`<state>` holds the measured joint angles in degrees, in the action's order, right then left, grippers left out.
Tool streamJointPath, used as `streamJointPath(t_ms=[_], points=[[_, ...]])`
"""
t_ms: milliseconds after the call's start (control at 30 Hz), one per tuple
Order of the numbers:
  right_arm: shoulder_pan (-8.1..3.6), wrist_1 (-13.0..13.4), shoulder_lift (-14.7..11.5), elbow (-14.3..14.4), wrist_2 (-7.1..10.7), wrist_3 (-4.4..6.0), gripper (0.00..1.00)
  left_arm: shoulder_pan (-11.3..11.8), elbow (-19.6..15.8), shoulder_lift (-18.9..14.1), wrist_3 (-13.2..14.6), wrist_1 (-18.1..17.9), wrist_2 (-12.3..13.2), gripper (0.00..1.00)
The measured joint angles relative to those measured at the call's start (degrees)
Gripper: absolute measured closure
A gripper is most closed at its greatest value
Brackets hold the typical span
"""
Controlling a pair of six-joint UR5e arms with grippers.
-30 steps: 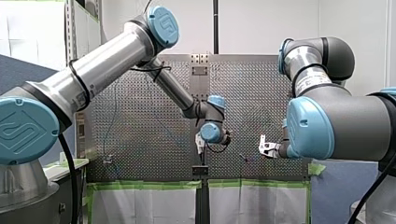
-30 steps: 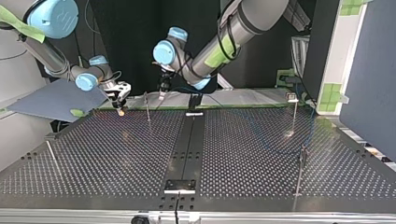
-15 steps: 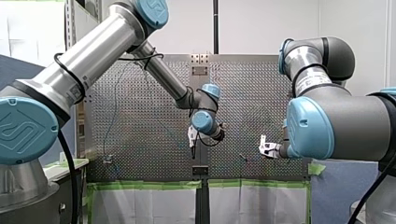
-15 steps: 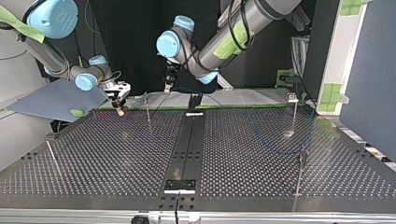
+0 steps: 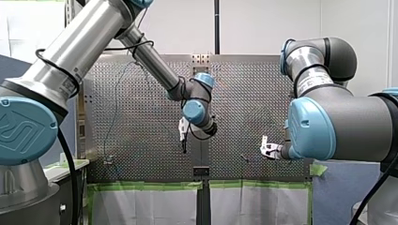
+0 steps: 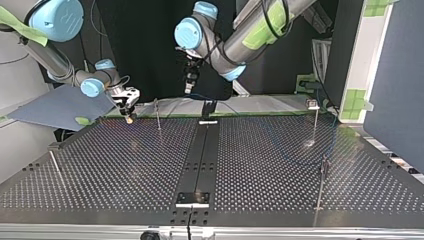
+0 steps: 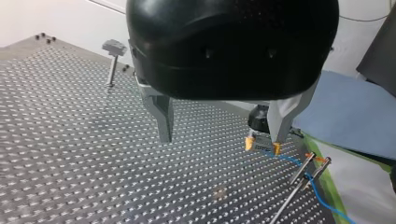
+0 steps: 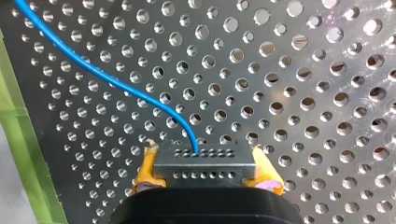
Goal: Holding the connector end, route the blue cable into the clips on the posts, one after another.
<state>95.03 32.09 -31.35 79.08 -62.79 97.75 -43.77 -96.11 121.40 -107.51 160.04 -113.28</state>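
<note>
In the right wrist view my right gripper has its yellow pads shut on a small grey connector. The blue cable leaves the connector and curves away over the perforated plate. In the top view my right gripper hangs low over the plate's far left part, beside a thin post. My left gripper is open, with nothing between its metal fingers. It hovers well above the plate. Past it, the blue cable runs by two slanted posts.
More posts stand on the plate: one with a clip at the top view's far right, one near right, one near left. A black strip runs down the middle. Green tape lines the edge.
My left arm has lifted its open gripper higher above the plate and swung it toward the front view's left. My right arm has kept still with the connector.
</note>
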Motion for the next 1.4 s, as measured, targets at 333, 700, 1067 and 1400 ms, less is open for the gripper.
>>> streamJointPath(t_ms=[333,700,1067,1400], points=[[-0.04,-0.59,0.00,-0.01,-0.80,-0.46,1.00,0.30,-5.46,-5.46,-4.90,-4.95,-0.77,0.00],[-1.07,-4.95,-0.50,0.00,-3.41,-5.16,1.00,0.50,-11.21,-11.22,-8.92,-10.72,-3.26,0.00],[-1.97,-7.74,-4.85,2.13,-3.87,-9.26,1.00,0.28,-16.66,-16.67,-9.77,-16.18,-5.01,0.00],[-2.23,-7.13,-10.53,6.49,-5.00,-8.94,1.00,0.38,-22.61,-22.62,-9.90,-22.13,-5.01,0.00]])
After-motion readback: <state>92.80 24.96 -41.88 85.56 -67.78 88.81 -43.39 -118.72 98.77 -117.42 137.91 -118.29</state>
